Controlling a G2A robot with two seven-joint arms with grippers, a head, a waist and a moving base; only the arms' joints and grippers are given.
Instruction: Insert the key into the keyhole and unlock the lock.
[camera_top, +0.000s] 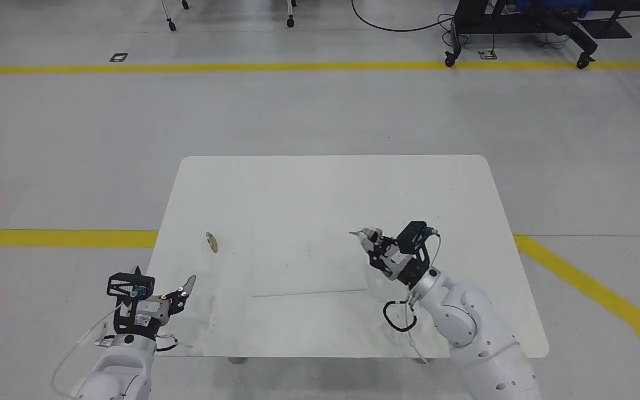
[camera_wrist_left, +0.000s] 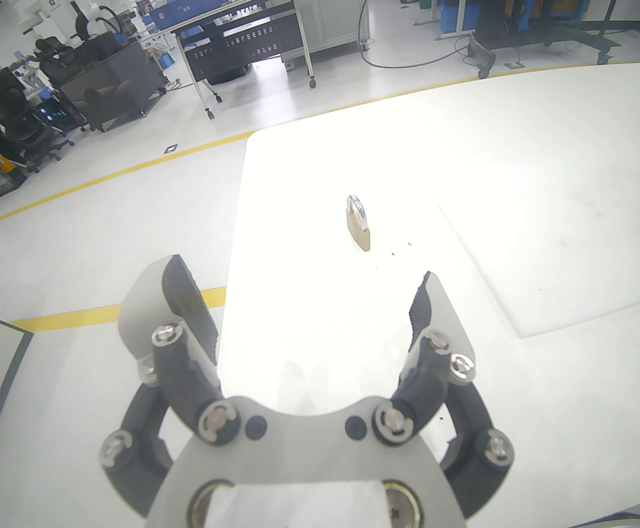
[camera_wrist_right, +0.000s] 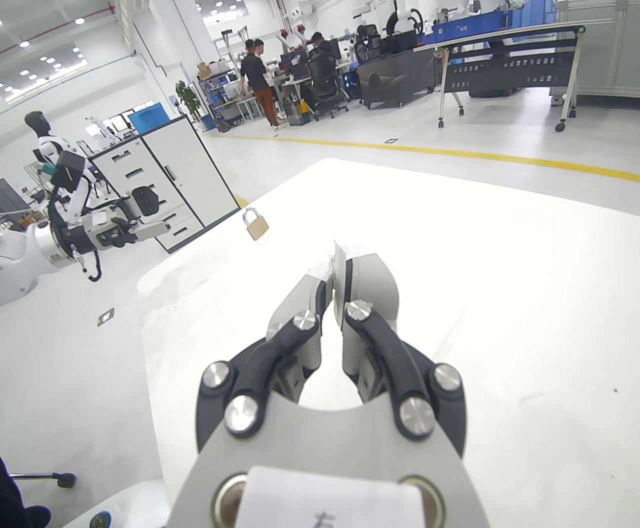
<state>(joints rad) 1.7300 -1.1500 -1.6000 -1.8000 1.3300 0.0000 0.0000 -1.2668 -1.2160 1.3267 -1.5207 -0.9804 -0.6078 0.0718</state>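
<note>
Left tool (camera_wrist_left: 315, 305) with fingers spread wide, brass padlock (camera_wrist_left: 358, 224) standing well beyond on white table (camera_wrist_left: 525, 165)

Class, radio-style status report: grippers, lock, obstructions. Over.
Left gripper open, at table edge. Right gripper shut on key. Padlock upright, untouched. Nothing between key and padlock.

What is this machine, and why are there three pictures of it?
It is a robot with two arms, working at a white table. One picture looks down from above the arms. The other two come from small cameras on each wrist. A padlock sits on the table. The left arm is near the table's edge, with its jaws open and empty. The right arm has its jaws shut on something thin, probably the key for that padlock.
</note>
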